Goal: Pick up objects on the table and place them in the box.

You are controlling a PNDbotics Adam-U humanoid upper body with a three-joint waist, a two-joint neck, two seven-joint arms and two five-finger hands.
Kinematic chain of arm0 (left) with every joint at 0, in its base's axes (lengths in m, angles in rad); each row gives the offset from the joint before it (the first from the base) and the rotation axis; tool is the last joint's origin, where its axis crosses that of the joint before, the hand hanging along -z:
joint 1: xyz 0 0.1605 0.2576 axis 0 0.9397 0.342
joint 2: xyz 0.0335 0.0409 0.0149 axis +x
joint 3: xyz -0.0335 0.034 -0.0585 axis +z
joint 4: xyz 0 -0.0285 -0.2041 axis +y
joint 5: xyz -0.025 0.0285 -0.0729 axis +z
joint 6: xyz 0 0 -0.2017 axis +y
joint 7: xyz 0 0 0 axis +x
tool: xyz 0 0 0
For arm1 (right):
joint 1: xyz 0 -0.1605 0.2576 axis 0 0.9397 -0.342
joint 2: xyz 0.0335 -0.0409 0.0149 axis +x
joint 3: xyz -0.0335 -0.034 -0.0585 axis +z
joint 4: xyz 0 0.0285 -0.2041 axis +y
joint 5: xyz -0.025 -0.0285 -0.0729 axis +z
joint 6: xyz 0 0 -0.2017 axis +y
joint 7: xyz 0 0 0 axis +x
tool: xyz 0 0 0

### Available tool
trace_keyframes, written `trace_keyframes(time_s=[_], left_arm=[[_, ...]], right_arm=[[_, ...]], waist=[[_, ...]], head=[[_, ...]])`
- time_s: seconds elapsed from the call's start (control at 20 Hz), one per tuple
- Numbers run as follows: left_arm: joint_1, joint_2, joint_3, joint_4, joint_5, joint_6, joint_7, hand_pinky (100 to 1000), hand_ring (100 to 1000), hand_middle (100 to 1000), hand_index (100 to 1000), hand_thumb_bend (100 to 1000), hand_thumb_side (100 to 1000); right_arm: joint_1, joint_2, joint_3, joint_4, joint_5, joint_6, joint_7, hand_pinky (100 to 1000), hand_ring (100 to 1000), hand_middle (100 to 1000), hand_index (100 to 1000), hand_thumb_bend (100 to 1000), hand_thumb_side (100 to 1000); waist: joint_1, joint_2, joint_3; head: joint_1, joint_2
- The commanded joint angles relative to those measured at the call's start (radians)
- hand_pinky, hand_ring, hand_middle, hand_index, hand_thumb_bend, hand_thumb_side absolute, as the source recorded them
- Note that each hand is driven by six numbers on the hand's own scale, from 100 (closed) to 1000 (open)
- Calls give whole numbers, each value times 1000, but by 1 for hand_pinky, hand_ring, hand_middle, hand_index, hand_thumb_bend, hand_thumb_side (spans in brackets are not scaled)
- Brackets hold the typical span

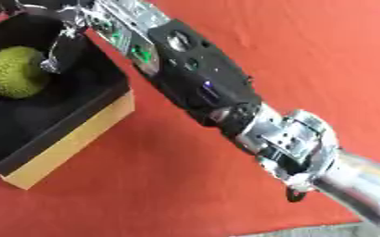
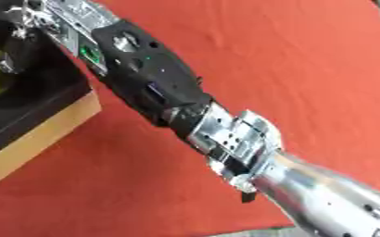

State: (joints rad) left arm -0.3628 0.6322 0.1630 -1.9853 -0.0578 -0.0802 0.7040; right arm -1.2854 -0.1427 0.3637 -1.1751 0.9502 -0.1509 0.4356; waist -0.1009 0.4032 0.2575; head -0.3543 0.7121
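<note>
A black-lined box (image 1: pixel 73 141) with a tan outer wall sits at the left on the red cloth. Inside it lies a round, bumpy green object (image 1: pixel 15 71). My right arm (image 1: pixel 193 74) runs from the lower right corner up to the upper left, and my right hand (image 1: pixel 63 21) hangs over the box, partly cut off by the top edge. One thin silver finger (image 1: pixel 53 52) reaches down beside the green object's right side, not curled round it. The rest of the hand is hidden. My left hand shows in neither view.
Red cloth (image 1: pixel 307 55) covers the table all around the box and the arm. A grey strip (image 1: pixel 307 230) marks the cloth's near edge at the bottom right. No other loose objects show.
</note>
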Motion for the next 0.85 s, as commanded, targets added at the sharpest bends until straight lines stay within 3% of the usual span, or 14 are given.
trace_keyframes(time_s=[0.05, 0.2, 0.3, 0.45, 0.65, 0.85], left_arm=[[1, 27, 19, -15, -5, 1, 7, 753, 660, 662, 787, 296, 509], [13, 29, 24, -15, -9, 1, 13, 753, 660, 662, 787, 297, 508], [19, 30, 26, -15, -11, 2, 17, 753, 660, 662, 787, 297, 508], [28, 29, 31, -15, -15, 3, 22, 753, 659, 662, 786, 297, 508], [38, 28, 37, -15, -20, 5, 29, 753, 659, 662, 786, 295, 511], [39, 24, 39, -15, -23, 6, 31, 753, 659, 662, 786, 294, 512]], right_arm=[[-31, -53, -33, -130, -40, 49, -44, 823, 813, 747, 883, 203, 173], [-20, -142, -48, -251, -108, 150, -104, 795, 783, 709, 863, 100, 332], [0, -202, -47, -319, -157, 217, -127, 787, 778, 699, 857, 100, 403], [68, -320, -67, -441, -293, 313, -223, 773, 766, 675, 826, 100, 426], [195, -472, -105, -585, -489, 379, -366, 771, 761, 661, 815, 100, 515], [311, -574, -179, -720, -643, 405, -510, 775, 765, 663, 815, 100, 628]], waist=[[15, -30, -3], [17, -36, -16], [18, -38, -22], [22, -40, -35], [27, -34, -48], [36, -24, -59]], head=[[8, 8], [22, 10], [29, 10], [46, 7], [71, -7], [96, -19]])
